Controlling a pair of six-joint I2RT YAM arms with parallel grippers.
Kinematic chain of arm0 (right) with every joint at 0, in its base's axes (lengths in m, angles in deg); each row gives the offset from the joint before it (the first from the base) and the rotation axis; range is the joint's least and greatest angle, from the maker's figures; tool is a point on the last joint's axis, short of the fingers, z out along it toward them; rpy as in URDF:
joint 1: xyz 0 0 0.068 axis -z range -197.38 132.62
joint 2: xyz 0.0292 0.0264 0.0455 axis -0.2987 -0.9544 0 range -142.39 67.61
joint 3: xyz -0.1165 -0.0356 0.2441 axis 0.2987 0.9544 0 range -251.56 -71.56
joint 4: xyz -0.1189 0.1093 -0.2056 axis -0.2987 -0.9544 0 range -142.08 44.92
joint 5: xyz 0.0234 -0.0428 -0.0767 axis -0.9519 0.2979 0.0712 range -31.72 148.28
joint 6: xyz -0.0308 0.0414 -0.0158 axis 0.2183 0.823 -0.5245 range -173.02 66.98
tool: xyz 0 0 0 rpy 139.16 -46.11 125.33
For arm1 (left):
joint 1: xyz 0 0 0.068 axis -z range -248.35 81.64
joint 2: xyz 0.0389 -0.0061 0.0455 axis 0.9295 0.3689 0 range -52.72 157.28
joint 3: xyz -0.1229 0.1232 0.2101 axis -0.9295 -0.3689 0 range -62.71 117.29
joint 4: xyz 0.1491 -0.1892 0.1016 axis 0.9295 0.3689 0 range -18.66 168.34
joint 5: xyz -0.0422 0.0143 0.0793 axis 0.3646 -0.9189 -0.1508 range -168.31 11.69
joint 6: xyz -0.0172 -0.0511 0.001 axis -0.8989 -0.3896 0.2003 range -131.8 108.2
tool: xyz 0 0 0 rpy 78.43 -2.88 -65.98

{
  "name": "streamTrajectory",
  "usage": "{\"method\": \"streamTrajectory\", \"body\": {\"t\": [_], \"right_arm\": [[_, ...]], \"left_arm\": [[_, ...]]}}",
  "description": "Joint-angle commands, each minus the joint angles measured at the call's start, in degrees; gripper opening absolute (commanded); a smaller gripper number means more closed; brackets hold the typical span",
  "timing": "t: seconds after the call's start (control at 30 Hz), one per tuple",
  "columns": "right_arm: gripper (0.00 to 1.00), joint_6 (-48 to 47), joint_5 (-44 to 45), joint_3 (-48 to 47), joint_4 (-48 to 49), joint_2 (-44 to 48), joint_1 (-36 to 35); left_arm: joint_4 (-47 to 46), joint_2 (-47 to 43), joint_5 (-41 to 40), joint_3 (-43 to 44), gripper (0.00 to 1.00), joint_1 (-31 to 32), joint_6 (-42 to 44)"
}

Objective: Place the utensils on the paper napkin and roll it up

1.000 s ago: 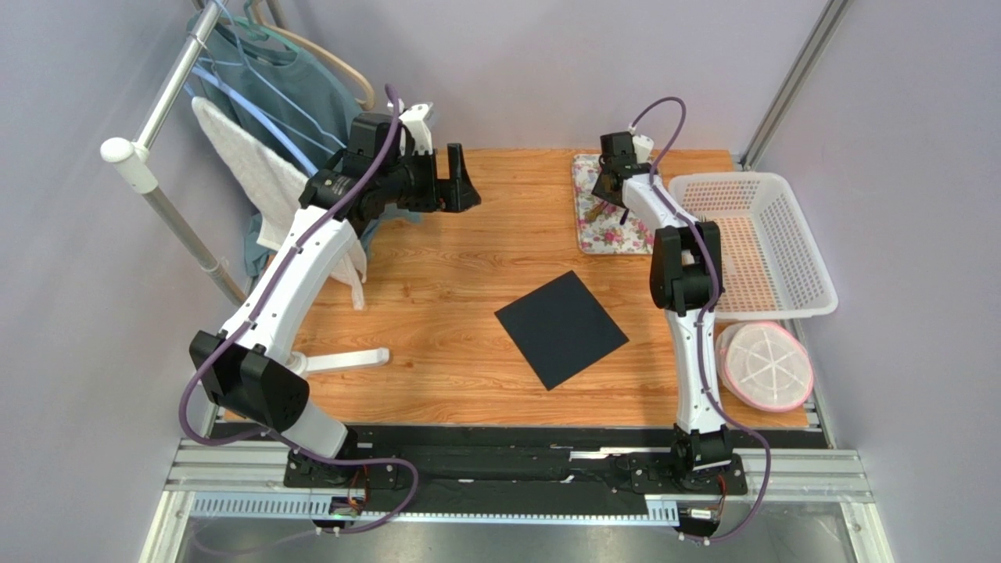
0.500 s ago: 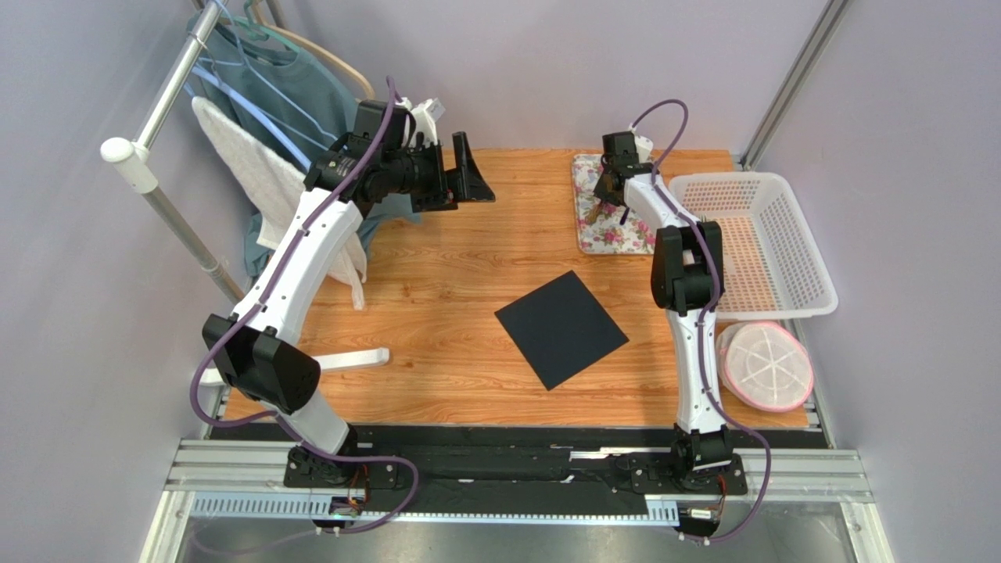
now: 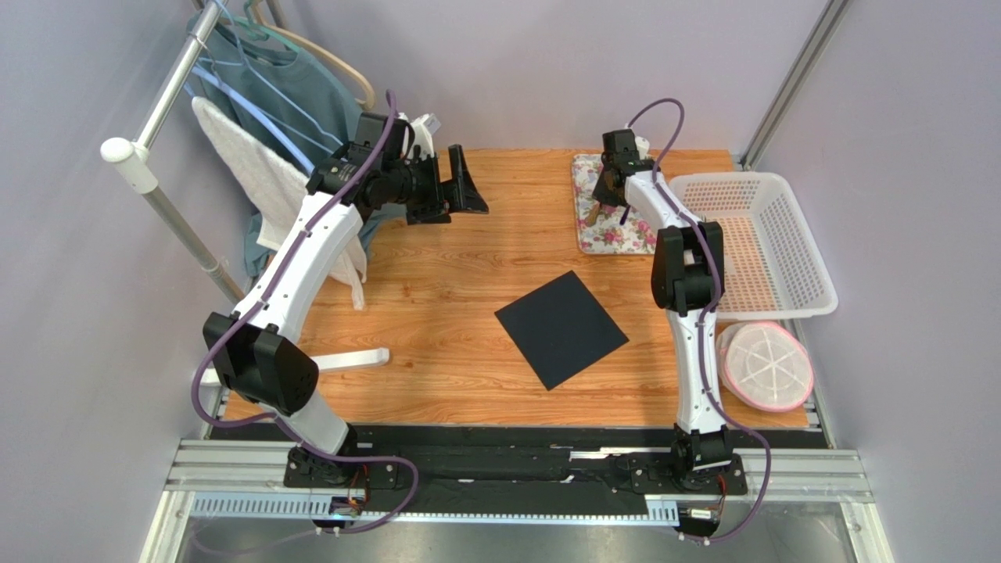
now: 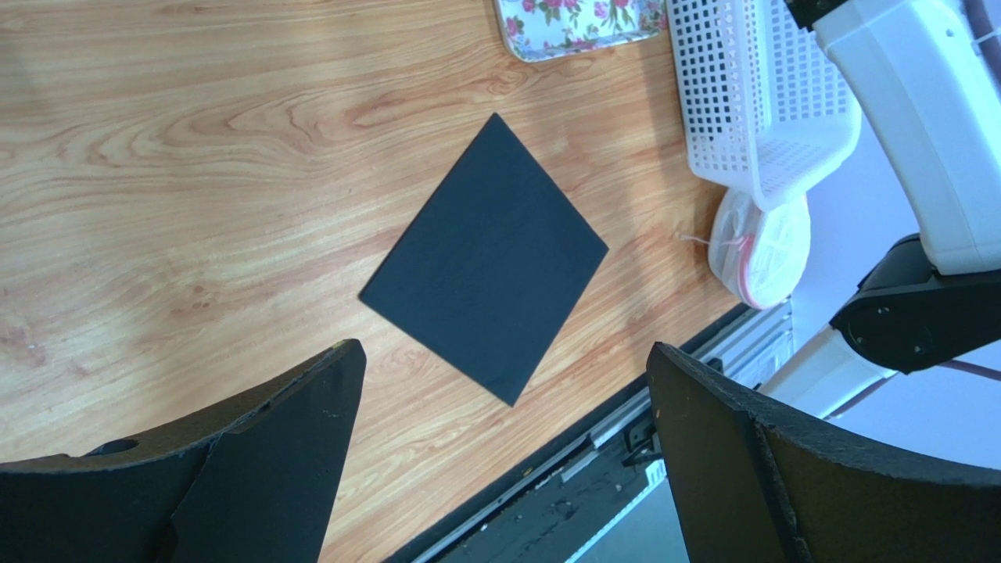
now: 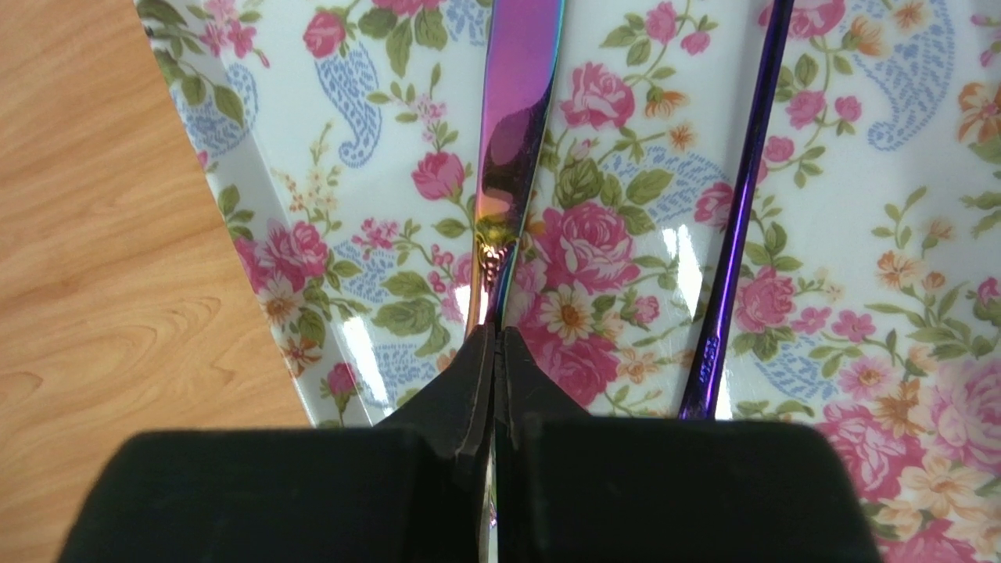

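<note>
Right gripper (image 5: 494,352) pinched on a slim glossy utensil (image 5: 517,106) lying on the floral mat (image 5: 353,293): likely light, stiff, slippery, best taken mid-handle; left gripper (image 4: 499,364) wide, empty, far from the mat

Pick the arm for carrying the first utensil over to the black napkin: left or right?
Right. The right gripper is shut on a purple utensil lying on the floral mat. The left gripper hangs open over the far left of the table, away from the mat, holding nothing.
</note>
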Motion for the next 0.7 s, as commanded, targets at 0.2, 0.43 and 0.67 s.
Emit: {"method": "streamTrajectory", "body": {"t": [0.2,0.43,0.67], "right_arm": [[0.04,-10.80,-1.27,-4.14,-17.62,-1.59,-0.46],[0.48,-6.86,-1.71,-0.98,-7.35,4.04,-0.72],[0.53,-7.20,3.64,-9.41,-5.84,-0.61,-2.56]], "left_arm": [[-1.80,-2.68,-0.18,0.01,0.99,-0.48,0.66],[-2.68,-2.42,-0.71,-0.26,0.99,-0.48,0.66],[-2.42,-2.68,-2.02,-0.08,0.99,-0.48,1.02]]}}
